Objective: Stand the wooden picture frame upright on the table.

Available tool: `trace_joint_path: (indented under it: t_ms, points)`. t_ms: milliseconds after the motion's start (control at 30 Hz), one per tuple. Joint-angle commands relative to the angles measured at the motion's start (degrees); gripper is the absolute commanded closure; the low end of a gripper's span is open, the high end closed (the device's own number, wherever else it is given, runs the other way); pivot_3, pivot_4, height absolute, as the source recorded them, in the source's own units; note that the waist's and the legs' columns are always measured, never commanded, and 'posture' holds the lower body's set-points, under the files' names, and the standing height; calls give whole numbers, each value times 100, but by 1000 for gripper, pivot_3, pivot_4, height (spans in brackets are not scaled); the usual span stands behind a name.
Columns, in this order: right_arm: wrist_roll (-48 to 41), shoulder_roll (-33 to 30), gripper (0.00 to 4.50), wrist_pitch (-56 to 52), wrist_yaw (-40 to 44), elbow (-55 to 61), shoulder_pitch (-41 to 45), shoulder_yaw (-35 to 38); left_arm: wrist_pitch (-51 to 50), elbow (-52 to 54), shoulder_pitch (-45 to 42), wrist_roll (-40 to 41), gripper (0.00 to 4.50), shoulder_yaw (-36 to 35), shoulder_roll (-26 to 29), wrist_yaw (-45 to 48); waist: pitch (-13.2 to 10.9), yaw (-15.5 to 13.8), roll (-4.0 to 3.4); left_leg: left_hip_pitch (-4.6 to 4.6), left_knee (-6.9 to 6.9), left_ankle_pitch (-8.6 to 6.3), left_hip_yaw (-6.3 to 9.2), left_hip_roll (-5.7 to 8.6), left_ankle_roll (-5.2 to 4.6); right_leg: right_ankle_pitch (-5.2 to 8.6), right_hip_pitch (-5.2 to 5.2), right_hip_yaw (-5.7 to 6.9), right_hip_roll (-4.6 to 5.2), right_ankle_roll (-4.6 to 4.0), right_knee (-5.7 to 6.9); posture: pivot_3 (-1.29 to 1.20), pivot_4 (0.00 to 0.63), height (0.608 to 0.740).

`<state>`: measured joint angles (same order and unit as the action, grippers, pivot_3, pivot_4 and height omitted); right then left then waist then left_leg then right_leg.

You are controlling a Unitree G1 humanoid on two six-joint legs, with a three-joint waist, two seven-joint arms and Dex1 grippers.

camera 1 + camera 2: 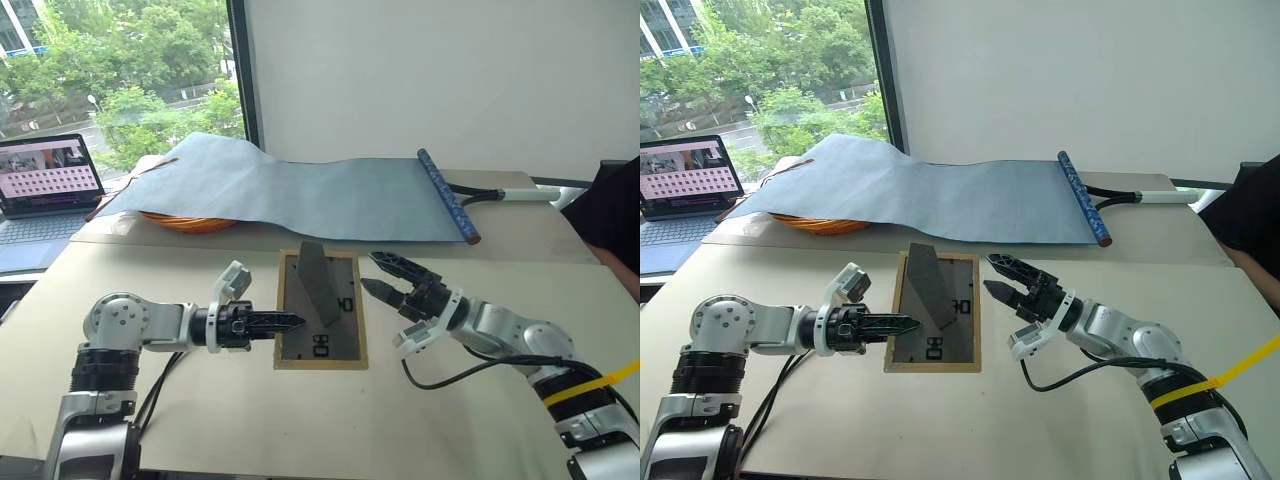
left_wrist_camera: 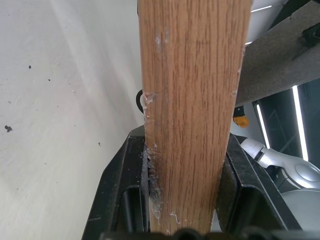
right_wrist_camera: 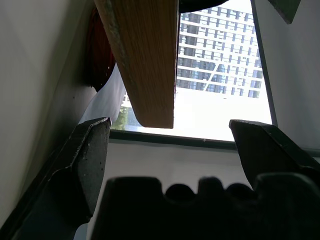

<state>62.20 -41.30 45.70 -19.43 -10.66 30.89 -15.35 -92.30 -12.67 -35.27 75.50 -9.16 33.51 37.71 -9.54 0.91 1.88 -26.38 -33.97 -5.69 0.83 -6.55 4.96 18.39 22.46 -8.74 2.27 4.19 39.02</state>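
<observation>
The step in hand was the hand-over from lifting to propping: the wooden picture frame point(image 1: 320, 310) was held off the table point(image 1: 300, 430) with its dark back panel facing up and its easel leg point(image 1: 318, 283) already swung out, so what remained was to tip it onto its lower edge and the leg.

The left gripper point(image 1: 292, 322) was clamped on the frame's left rail — in the left wrist view the light wood ran up between its two black fingers point(image 2: 120, 190), both pressed against it. The right gripper point(image 1: 388, 276) hovered just beside the frame's right rail with its jaws spread wide and nothing between them; in the right wrist view the frame's wooden edge hung ahead of the gap, clear of both fingers.

The next move, as I judged it, called for the left wrist to roll the frame upright while the right gripper steadied the free edge — then a gentle lowering until the bottom rail and leg tip both met the table. Releasing too early could let the frame fall flat.
</observation>
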Motion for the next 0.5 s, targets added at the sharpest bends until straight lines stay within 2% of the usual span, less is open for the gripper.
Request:
trace_joint_path:
  t_ms: [33, 167, 233, 267, 333, 400, 467, 500]
  points:
    - [61, 68, 48, -86, -121, 177, 152, -126, -20, 173, -148, 179, 3344, -55, -11, 124, 0, 2, 0, 0, 0, 0, 1, 0, 0, 0, -1, 1, 0, 0, 0, 0, 150, 698]
    - [41, 183, 48, -50, -129, 89, 258, -296, -20, 251, -185, 279, 3344, -2, 13, 78, 0, 3, 0, 0, 0, 2, 5, 2, 1, 0, -3, 4, 0, 0, 0, 0, 150, 698]
    - [-53, 203, 555, -16, -82, 26, 312, -340, -20, 437, -147, 212, 3344, 3, 15, 74, 0, 4, 0, 0, 0, 3, 7, 2, 0, 0, -4, 5, 0, 0, 1, 0, 150, 698]
    - [-84, 199, 672, -11, -70, 2, 329, -356, -20, 510, -121, 233, 3344, 31, 34, 84, 0, 2, 0, 0, 0, 4, 9, 3, 1, 0, -5, 7, 0, 0, 2, 0, 150, 698]
    - [-128, 186, 1498, -9, -67, -41, 350, -371, -20, 666, -66, 216, 3344, 45, 52, 95, 0, 0, 0, 0, 0, 4, 13, 4, 2, 0, -9, 9, 1, 0, 2, 0, 150, 698]
    - [-172, 170, 2082, -10, -67, -49, 344, -359, -7, 802, -11, 156, 3344, 20, 54, 84, 0, -2, 0, 0, -1, 5, 17, 5, 2, 0, -11, 12, 2, 0, 1, 0, 150, 698]
    - [-243, 149, 2799, -20, -44, -49, 340, -330, 39, 927, 46, 87, 2328, -31, 51, 63, 0, -1, 0, 0, 0, 6, 20, 6, 2, 0, -11, 14, 2, -1, 2, 0, 150, 698]
    - [-290, 142, 3118, -18, -19, -60, 346, -317, 45, 952, 58, 64, 2073, -52, 68, 64, 0, -2, 0, 0, 0, 6, 22, 6, 2, 0, -12, 16, 2, -1, 2, 0, 150, 698]
